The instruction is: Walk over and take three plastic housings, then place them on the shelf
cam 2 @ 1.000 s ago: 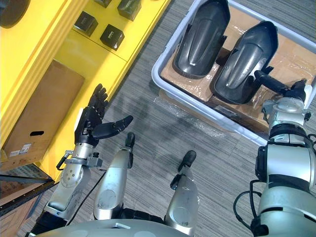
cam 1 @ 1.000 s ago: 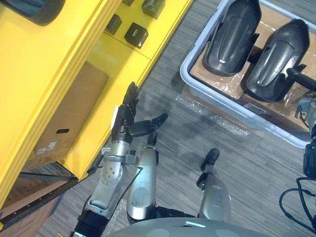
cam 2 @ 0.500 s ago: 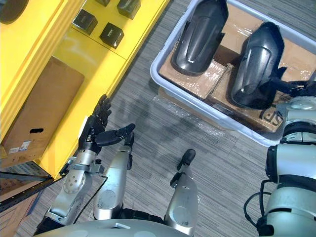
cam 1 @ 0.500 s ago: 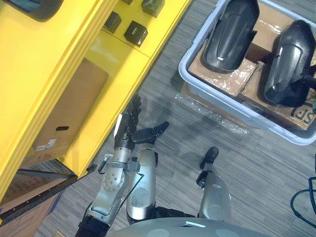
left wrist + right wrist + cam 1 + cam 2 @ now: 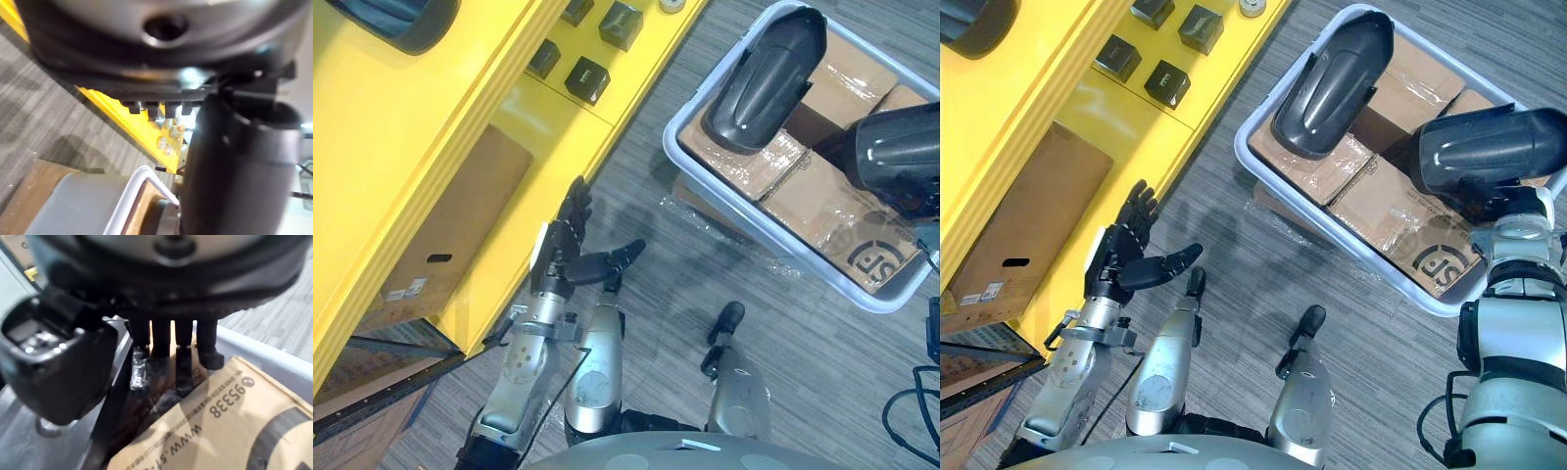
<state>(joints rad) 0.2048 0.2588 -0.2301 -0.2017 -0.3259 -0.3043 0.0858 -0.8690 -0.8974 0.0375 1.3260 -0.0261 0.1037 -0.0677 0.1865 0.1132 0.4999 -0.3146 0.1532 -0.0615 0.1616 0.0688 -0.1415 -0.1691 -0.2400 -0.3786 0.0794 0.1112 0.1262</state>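
A dark plastic housing lies askew in the pale grey tote, with my right hand shut on its lower edge. In the right wrist view my fingers curl over the housing's dark rim. A second housing lies in the tote's far end on cardboard. A third housing rests on top of the yellow shelf. My left hand hovers open beside the shelf's front, holding nothing.
Wrapped cardboard boxes line the tote's bottom. Small dark boxes sit on the middle shelf, and a big cardboard box fills the shelf below. Clear plastic wrap lies on the grey carpet beside the tote.
My right hand closed on the right-hand housing and turned it within the tote, baring the boxes beneath. The left hand stayed open by the shelf.
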